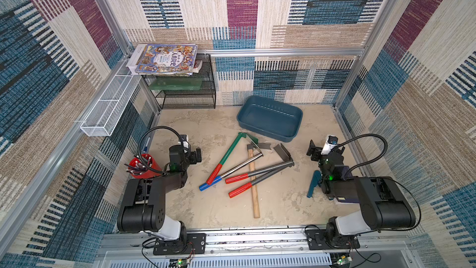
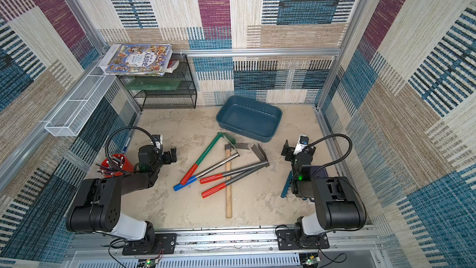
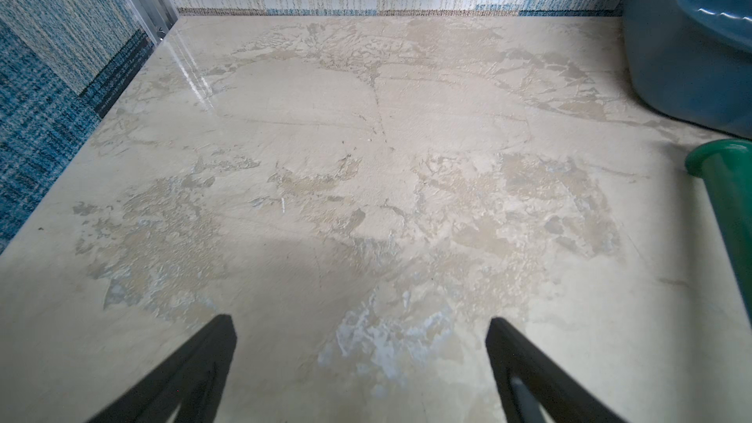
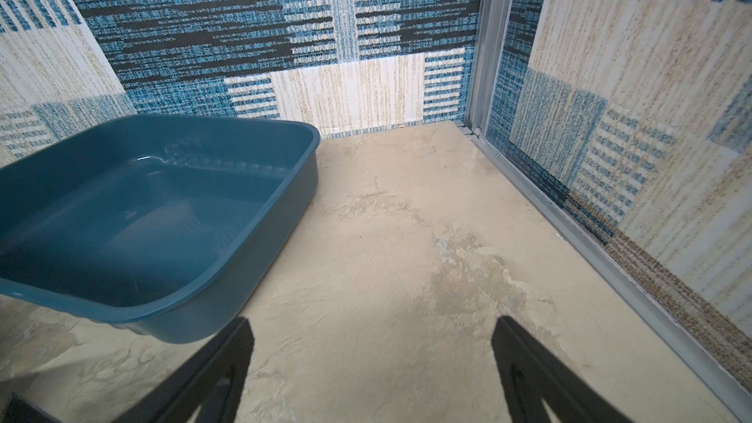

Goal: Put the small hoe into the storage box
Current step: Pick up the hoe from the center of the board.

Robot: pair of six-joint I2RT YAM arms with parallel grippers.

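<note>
Pickup was pending: left gripper (image 1: 196, 155) and right gripper (image 1: 313, 151) gaped empty (hoes (image 1: 268, 169) untouched); you next needed to single out the smallest.

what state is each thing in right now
storage box, upright, empty
hoes, lying crossed on the table, outside the box
left gripper, open, empty
right gripper, open, empty
red cup, holding pens
black rack, books stacked on top
</note>
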